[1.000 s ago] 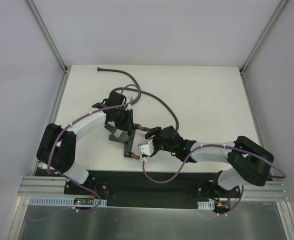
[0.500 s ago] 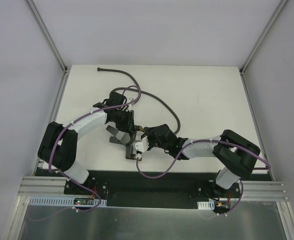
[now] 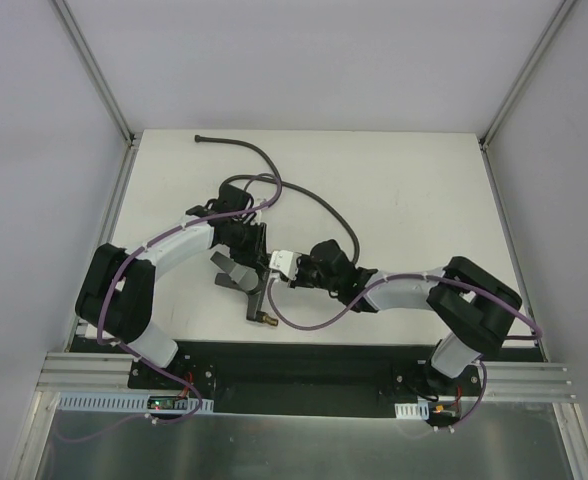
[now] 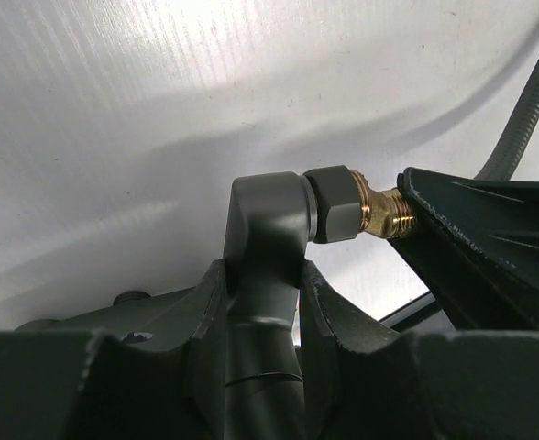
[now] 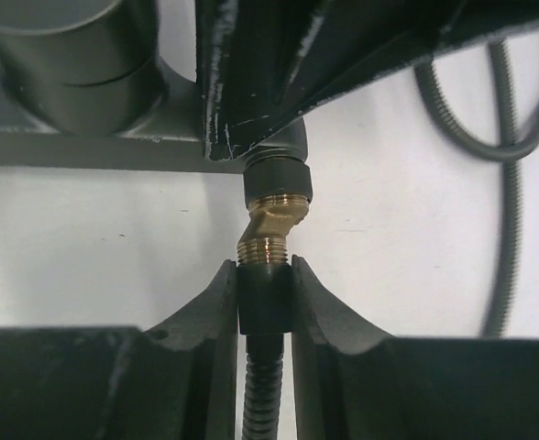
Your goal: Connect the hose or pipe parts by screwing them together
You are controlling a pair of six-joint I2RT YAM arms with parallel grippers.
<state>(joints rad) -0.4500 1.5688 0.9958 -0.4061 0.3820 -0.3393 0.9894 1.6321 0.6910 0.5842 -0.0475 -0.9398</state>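
Near the middle of the white bench [image 3: 414, 200], toward its near edge: both end effectors tip to tip.

Clenched in the left end effector [image 4: 262, 298]: the grey stem of the forked fitting [image 4: 268, 215], one finger pressed against each side of it. Whether any part of the fitting touches the bench, impossible to tell. From above, another branch pointing toward the near edge, tipped with a brass threaded end [image 3: 268, 320], free and untouched.

Clenched in the right end effector [image 5: 265, 293]: the dark collar at the end of the hose [image 5: 263, 385], both fingers tight against it. Just beyond that collar, the brass end nut [image 5: 271, 220], touching the brass thread [image 5: 277, 195] below the grey collar of the fitting's upper branch. Met at a slight kink, not in one straight line. How far screwed on, impossible to tell.

In the left wrist view, a dark finger of the right end effector right up against the brass joint.

Behind the right end effector, the rest of the hose lying in a loose curve over the bench, running round toward the far left corner, its other end loose near the far edge.
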